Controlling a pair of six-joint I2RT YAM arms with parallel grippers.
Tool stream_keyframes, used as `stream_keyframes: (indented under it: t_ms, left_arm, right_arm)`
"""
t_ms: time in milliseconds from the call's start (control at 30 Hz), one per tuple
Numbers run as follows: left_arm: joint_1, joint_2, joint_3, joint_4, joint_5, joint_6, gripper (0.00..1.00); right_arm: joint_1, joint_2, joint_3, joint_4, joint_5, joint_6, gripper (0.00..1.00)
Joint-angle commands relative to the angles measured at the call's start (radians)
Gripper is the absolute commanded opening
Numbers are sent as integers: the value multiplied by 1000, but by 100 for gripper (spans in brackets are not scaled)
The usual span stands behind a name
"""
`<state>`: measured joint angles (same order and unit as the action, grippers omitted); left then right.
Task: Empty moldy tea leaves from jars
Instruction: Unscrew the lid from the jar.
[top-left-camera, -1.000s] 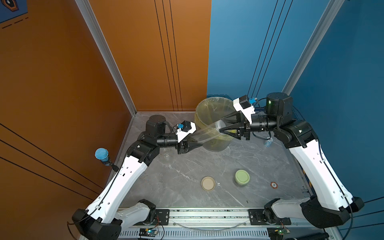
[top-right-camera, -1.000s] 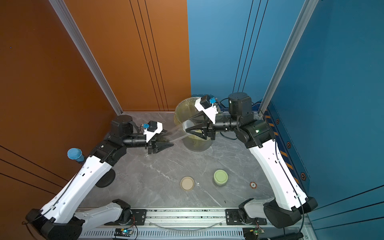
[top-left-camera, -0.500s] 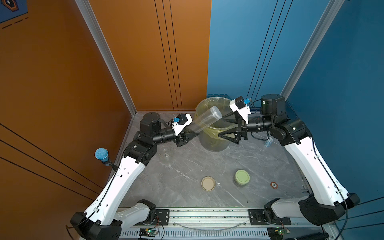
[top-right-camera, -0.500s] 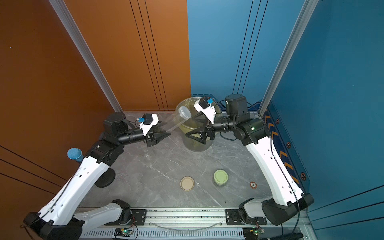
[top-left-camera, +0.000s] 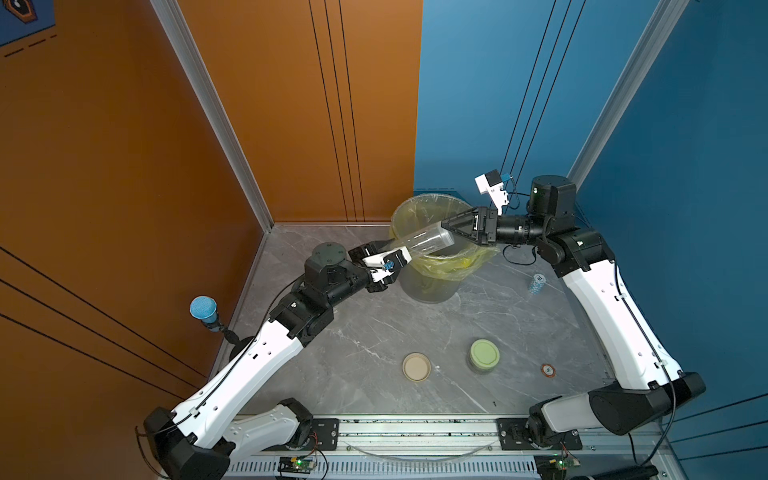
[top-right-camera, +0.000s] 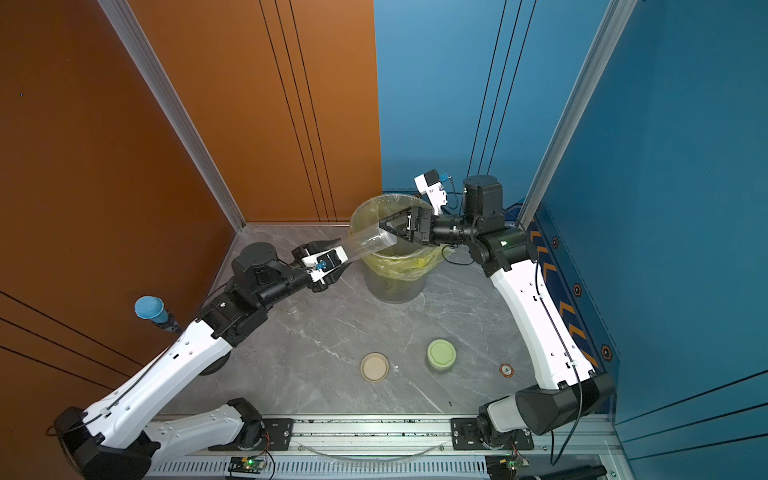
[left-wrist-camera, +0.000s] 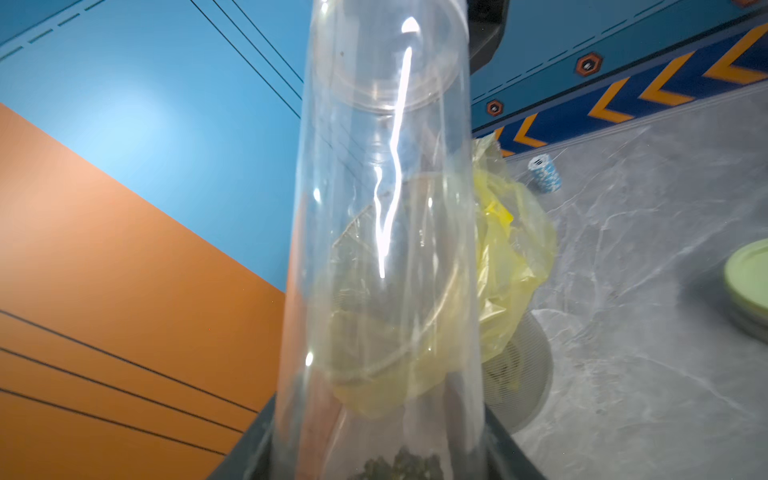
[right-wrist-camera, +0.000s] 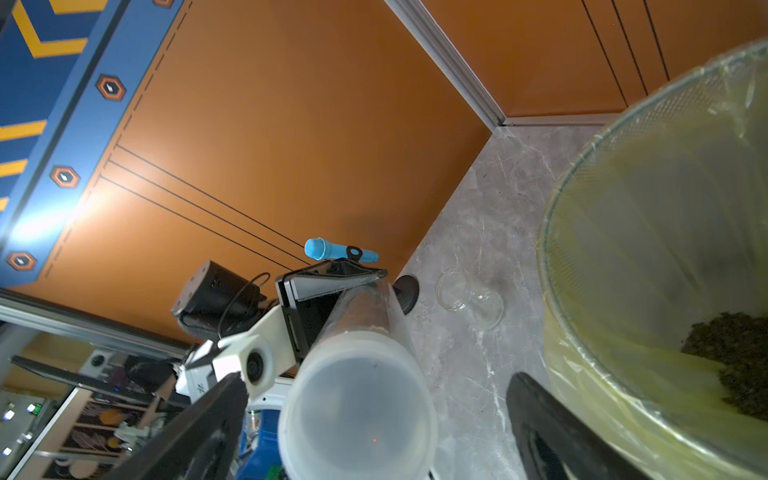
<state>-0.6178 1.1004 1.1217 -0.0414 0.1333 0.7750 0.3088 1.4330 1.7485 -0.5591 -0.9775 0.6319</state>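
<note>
L: left end effector clamped | R: right end effector spread wide (both raised)

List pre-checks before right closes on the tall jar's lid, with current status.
1. Grip: ok. The left gripper clamps the tall jar at its base end, and the jar is tilted.
2. Seal: ok. The lid closes the far end.
3. Approach: ok. The right gripper is open, with a finger on each side of the lid and gaps visible.
4. Contents: ok. The leaves sit in a small heap at the gripped end.
5. Lid end over the bin: cannot tell. Both top views overlap them, but the right wrist view shows the lid beside the rim.
</note>
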Motion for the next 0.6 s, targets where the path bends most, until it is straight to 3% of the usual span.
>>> stream_keyframes:
  t_ms: [0, 100, 300, 567]
  left_arm:
    - [-14, -16, -26, 144, -153, 130, 29]
    - [-19, -14, -37, 173, -177, 173, 29]
    - [-23, -16, -34, 175, -170, 191, 29]
    - [-31, -18, -30, 157, -158, 195, 29]
  right_arm:
    - [-7, -32, -40, 97, -42, 167, 100]
    - [-8, -36, -50, 97, -57, 173, 100]
    - [-6, -15, -24, 70, -67, 154, 89]
    - [-4, 51, 37, 77, -63, 156, 87]
